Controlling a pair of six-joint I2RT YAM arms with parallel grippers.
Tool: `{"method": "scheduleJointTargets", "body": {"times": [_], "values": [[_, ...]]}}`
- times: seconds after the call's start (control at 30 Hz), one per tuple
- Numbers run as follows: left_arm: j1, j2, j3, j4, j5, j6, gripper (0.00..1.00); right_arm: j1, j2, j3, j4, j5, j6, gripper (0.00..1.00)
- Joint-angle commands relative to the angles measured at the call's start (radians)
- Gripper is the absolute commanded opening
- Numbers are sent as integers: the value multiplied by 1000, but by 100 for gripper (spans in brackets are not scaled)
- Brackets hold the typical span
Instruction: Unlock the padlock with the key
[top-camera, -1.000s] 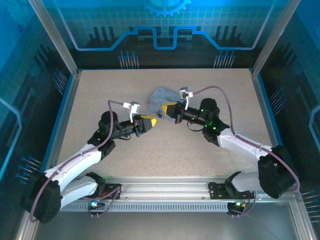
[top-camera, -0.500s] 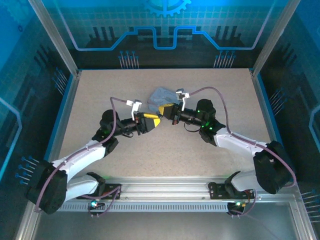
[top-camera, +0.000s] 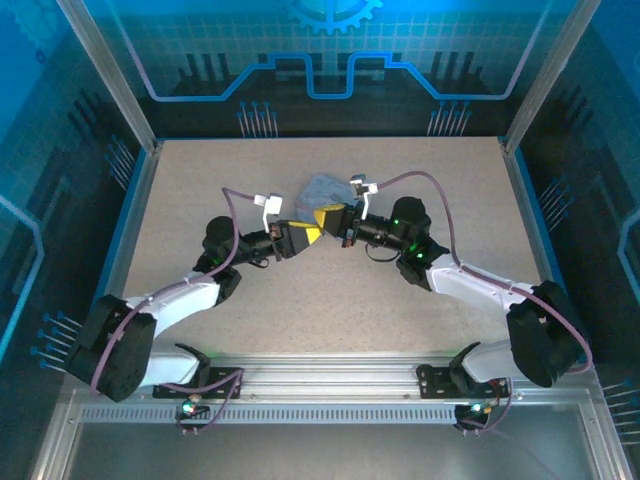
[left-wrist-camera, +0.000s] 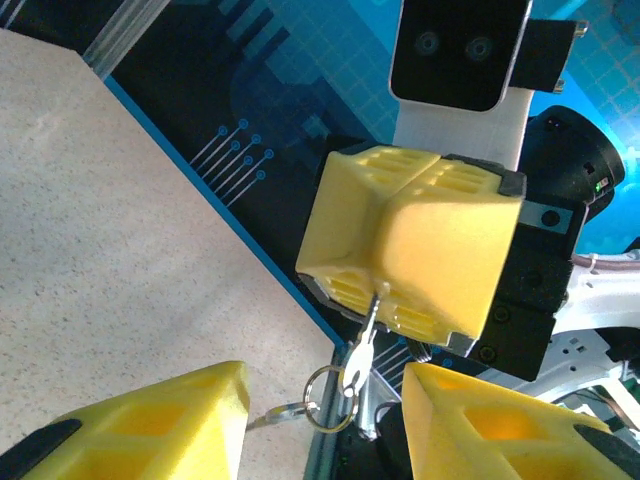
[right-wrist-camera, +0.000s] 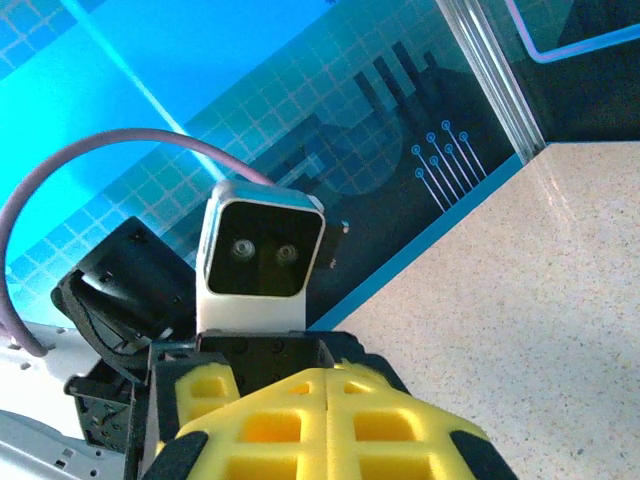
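Mid-table, just near of the blue-grey cloth or bag, my two tools meet tip to tip.

- Right gripper (top-camera: 324, 217): pads pressed together, pinching the key (left-wrist-camera: 366, 330), which hangs down from the tips.
- Ring (left-wrist-camera: 327, 397): dangles at the key's lower end. A thin sliver trails left off it, and I cannot tell what it is.
- Left gripper (top-camera: 311, 236): fingers (left-wrist-camera: 160, 430) spread, one on either side of key and ring, touching neither as far as I can see.
- Padlock: a dim shape just under the key may be it; I cannot tell.

Progress, by my judgement: the key is off the table and in hand. I see no key seated in a lock, so inserting it, turning it and freeing the shackle are all left to do.

Count: two grippers; one key for certain; one ring; one blue-grey cloth or bag; padlock unconfirmed.
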Motion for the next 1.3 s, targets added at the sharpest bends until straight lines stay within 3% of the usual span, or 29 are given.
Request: {"method": "scheduleJointTargets", "body": {"times": [0.0, 0.1, 0.3, 0.47, 0.67, 0.8, 0.87, 0.97, 1.27], "values": [[6, 29, -14, 132, 53, -57, 42, 18, -2, 39, 29, -5, 7, 0], [7, 53, -13, 177, 65, -83, 38, 19, 6, 45, 31, -8, 8, 0], [7, 66, -19, 207, 68, -98, 22, 21, 15, 48, 34, -9, 9, 0], [14, 50, -29, 207, 62, -100, 21, 20, 12, 45, 31, -9, 8, 0], [19, 23, -37, 203, 50, -98, 0, 20, 10, 39, 27, -5, 6, 0], [26, -10, -56, 168, 23, -69, 0, 21, 6, 38, -1, 4, 3, 0], [28, -31, -67, 142, 8, -48, 0, 23, 0, 44, -40, 27, 2, 16], [28, -76, -82, 69, -15, 3, 0, 25, -14, 55, -107, 56, -13, 27], [28, -176, -86, -102, -53, 97, 0, 49, 17, 87, -139, 17, -2, 27]]}}
